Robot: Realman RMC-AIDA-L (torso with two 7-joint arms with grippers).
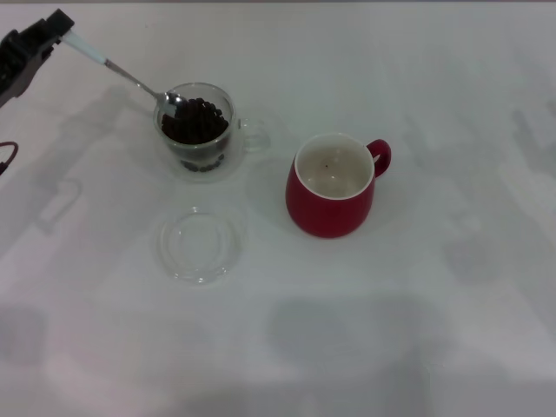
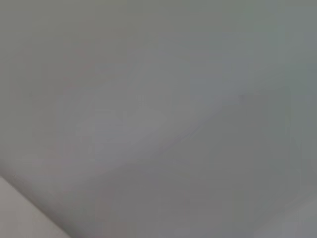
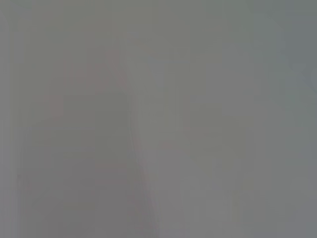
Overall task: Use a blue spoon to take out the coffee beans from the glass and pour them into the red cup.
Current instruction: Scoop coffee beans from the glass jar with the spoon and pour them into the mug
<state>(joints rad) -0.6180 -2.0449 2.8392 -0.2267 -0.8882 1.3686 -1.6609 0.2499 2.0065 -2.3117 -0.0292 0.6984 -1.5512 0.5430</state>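
In the head view my left gripper [image 1: 54, 31] is at the far left, shut on the pale handle of the blue spoon [image 1: 122, 73]. The spoon slants down to the right and its silver bowl rests at the left rim of the glass [image 1: 198, 132], on top of the coffee beans [image 1: 195, 120]. The glass stands left of centre with its clear handle pointing right. The red cup [image 1: 334, 186] stands right of it, upright, white inside, with one dark speck at its bottom. My right gripper is out of view. Both wrist views show only plain grey.
A flat clear round glass dish [image 1: 201, 243] lies on the white table [image 1: 408, 330] in front of the glass. The red cup's loop handle points to the far right.
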